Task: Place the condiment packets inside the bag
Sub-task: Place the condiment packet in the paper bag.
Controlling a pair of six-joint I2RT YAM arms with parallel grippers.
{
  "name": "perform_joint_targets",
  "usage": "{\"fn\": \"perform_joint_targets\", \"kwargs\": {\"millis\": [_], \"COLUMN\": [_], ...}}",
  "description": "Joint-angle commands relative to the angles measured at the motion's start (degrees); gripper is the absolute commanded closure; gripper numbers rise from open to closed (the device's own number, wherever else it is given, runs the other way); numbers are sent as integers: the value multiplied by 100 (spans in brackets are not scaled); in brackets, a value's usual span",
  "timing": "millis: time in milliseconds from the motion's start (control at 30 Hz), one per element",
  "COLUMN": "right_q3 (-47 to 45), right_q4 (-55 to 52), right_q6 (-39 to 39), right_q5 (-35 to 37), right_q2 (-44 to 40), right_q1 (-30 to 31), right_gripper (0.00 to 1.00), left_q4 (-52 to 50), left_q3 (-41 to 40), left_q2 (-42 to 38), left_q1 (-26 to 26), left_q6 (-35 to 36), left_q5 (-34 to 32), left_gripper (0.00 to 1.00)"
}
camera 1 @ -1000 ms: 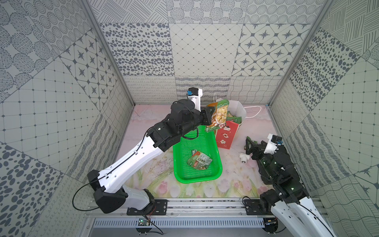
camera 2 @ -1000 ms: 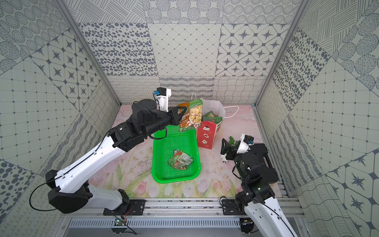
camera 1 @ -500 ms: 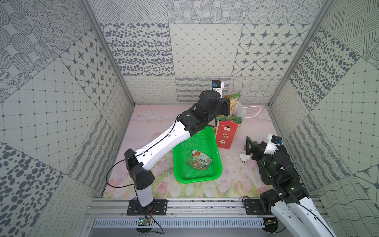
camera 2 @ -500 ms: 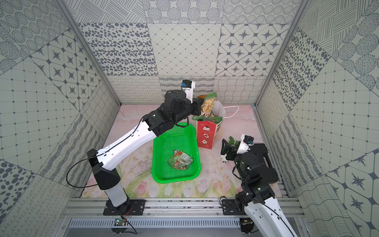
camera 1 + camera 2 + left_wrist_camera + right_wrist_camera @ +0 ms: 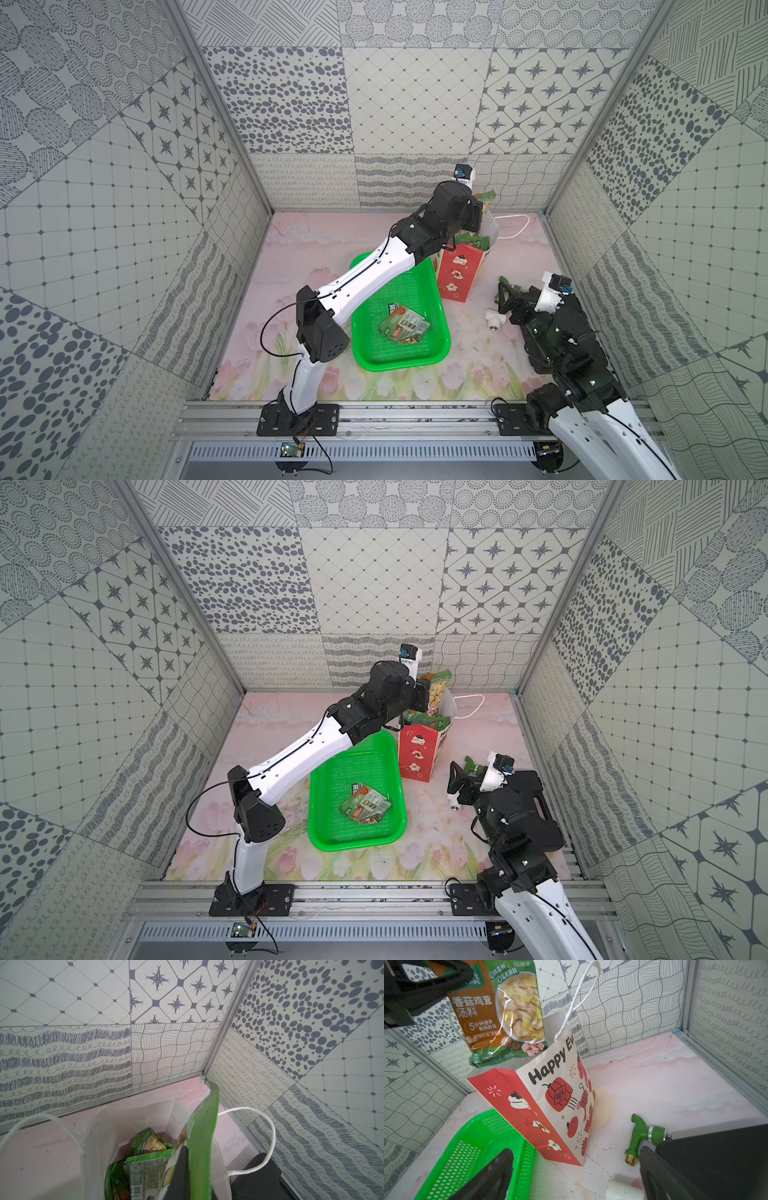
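Red bag [image 5: 459, 270], one gripped packet [image 5: 438, 690], one green basket [image 5: 401, 360]

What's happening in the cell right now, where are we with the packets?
The left gripper is shut on a condiment packet, holding it upright over the open mouth of the bag. Several other packets lie inside the bag, and some loose packets lie in the green basket. The right gripper is open and holds nothing, near a green tap fitting on the table.

Glossy crinkled plastic packet [image 5: 500, 1012]; matt paper bag [image 5: 550, 1095]; perforated plastic basket [image 5: 471, 1147].
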Motion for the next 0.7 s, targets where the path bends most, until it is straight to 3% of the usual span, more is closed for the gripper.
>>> {"fn": "perform_joint_targets", "kwargs": {"millis": [0,200,233,333,400,667], "right_q3": [34,25,23,25,25,25], "right_q4": [141,137,135,144,144,178], "right_q6": [49,57,58,58,58,40], "right_q5": [5,-17,-18,-31,-47,-130], "right_q2": [-78,-68,-69,-63,-49,-55], "right_q1": [11,12,15,17,11,17], "right_gripper": [3,3,3,3,3,3], "left_q4": [-795,-1577,-1670,-1922,-2091,-2389], "left_q3": [239,235,235,241,313,167], "left_q2": [149,-9,-51,-176,-233,-783], "left_q1": [7,8,7,7,18,7], "left_q6": [-121,-580,-626,-724,-739,-791], "left_q5": [578,1068,1115,1278,1362,1741], "left_gripper": [100,100,97,69,57,42]}}
